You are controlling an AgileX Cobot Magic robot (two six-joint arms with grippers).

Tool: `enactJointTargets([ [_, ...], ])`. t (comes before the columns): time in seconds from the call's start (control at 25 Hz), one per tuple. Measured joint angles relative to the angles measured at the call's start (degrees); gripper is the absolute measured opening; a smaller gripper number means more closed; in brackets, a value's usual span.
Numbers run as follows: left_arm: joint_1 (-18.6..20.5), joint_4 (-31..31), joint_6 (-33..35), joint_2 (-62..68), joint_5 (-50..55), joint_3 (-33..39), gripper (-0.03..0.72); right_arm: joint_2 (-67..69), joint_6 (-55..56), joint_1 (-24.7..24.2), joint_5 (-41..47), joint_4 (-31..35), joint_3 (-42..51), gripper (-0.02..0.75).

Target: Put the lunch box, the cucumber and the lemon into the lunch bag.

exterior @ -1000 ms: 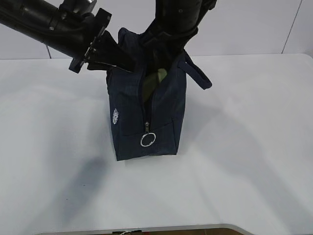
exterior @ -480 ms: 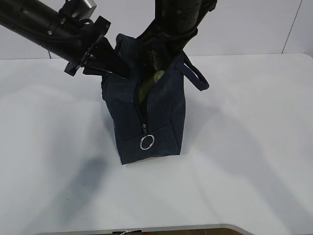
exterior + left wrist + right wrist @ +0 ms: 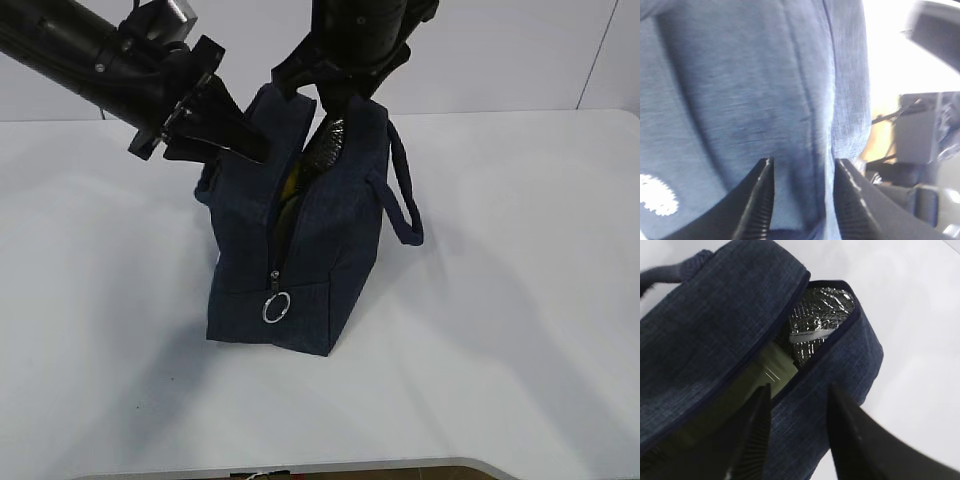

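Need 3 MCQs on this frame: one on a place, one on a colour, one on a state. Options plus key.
1. Where does the metal ring zipper pull hang?
A. low on the bag's near end
B. at the top by the handles
C. on the table

2. What colour is the lining inside the dark navy fabric lunch bag?
A. red
B. silver foil
C. white

3. How is the bag's top?
A. zipped shut
B. unzipped, gaping
C. folded flat

Key:
1 A, the exterior view shows the ring just above the bag's base.
2 B, the right wrist view shows crinkled silver inside.
3 B, a sage-green lid and the lining show through the gap.
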Motion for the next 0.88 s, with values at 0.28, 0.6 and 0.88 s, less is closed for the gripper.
enactJointTargets([
  [0.28, 2.0, -0.9, -1.1, 0.0, 2.6, 0.0, 0.286, -3.2, 0.1, 0.0, 0.0, 0.2, 0.0, 0.346],
  [0.6, 5.0, -1.5, -1.2, -1.7, 3.2, 0.0, 0.292, -9.3, 0.1, 0.0, 0.0, 1.8, 0.0, 0.346],
  [0.88, 5.3, -0.7, -1.3, -5.1, 3.3, 0.0, 0.292, -13.2, 0.1, 0.0, 0.1, 9.5, 0.0, 0.346],
])
